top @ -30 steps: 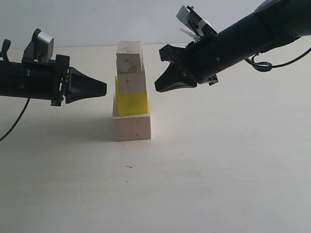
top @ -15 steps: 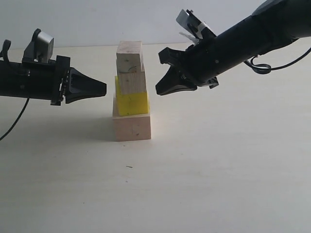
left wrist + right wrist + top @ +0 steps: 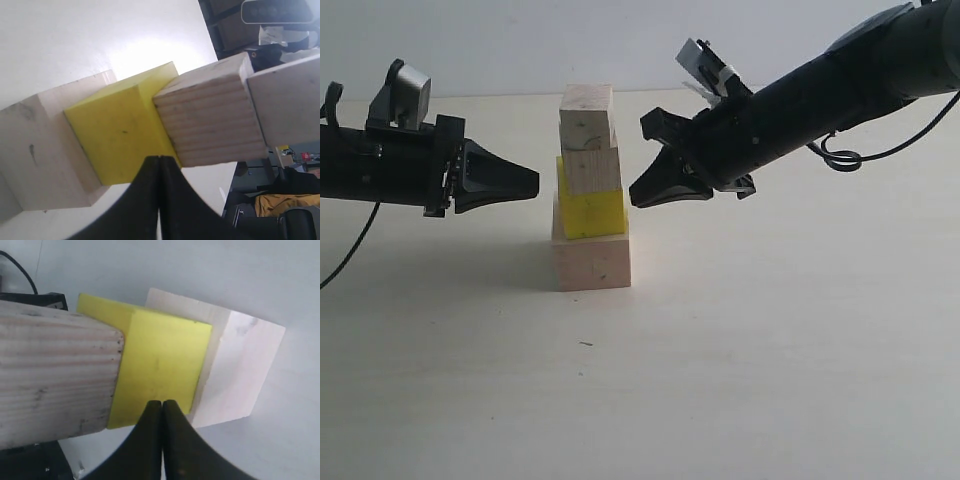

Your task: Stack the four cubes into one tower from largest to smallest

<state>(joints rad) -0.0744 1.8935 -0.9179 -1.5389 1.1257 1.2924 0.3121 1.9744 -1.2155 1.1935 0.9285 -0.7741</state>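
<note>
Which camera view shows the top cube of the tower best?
The exterior view: the top cube appears whole, sitting on the small wood cube below. The left wrist view shows only part of it, cut by the frame edge. The right wrist view seems not to reach it.

No readable text, label, brand, number or sign shows in any view; the cubes' faces carry only wood grain and plain yellow.

Left arm (image 3: pixel 370 165): matte black, tubular; grey camera block (image 3: pixel 408 85) on top; thin black cable (image 3: pixel 350 255).
Left hand (image 3: pixel 535 181): black, pointed.
Right arm (image 3: pixel 820 90): matte black; white bracket (image 3: pixel 705 62); looped black cable (image 3: pixel 840 155).
Right hand (image 3: pixel 633 197): black, pointed.
</note>
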